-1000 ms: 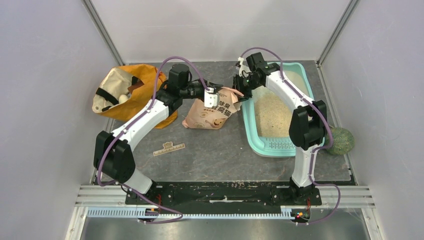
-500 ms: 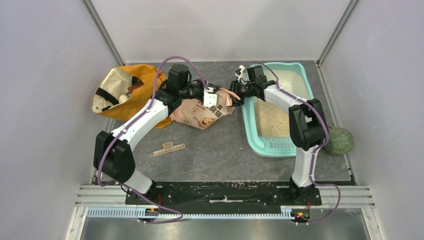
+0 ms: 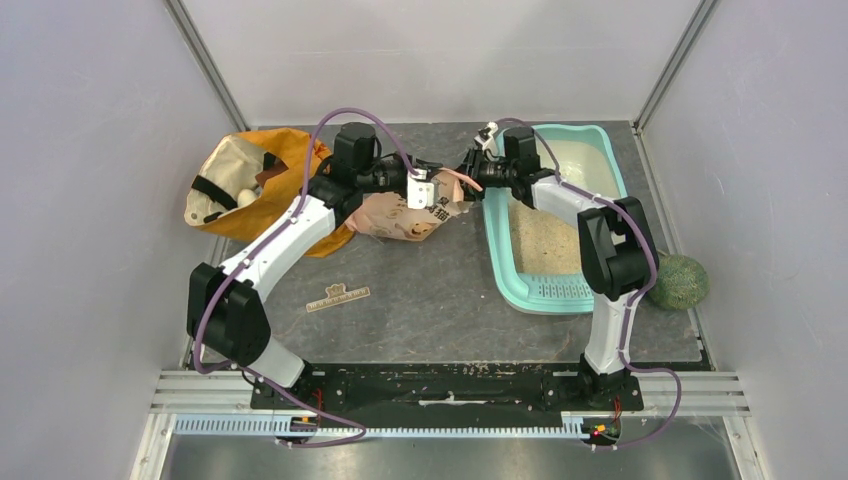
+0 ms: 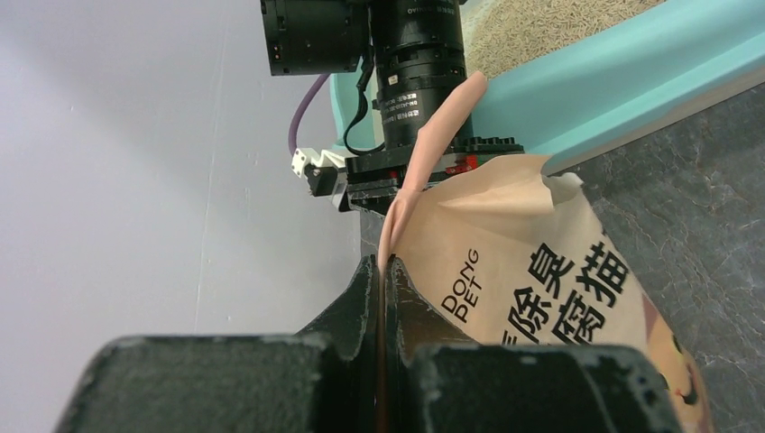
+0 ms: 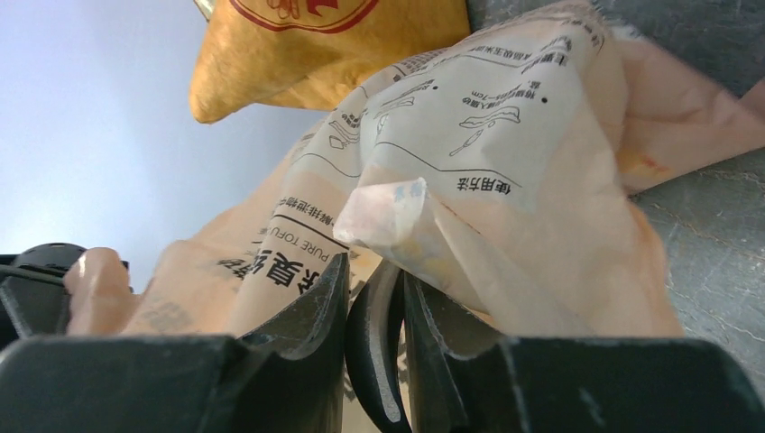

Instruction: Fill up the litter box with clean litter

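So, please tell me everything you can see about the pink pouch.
The pouch is peach-pink, thin crinkled film by its look, printed with dark characters, "DONG PET" and a cartoon face. It is crumpled between both arms: the left gripper pinches its top edge, the right gripper holds a dark, curved tool. It is beside the litter box.

The box lies at the right rear of the table, with litter in it. The pouch sits just left of the box's far end, and the bag is further left. A ball rests beside the box's near right corner. A small strip lies before the pouch, nearer the arms.
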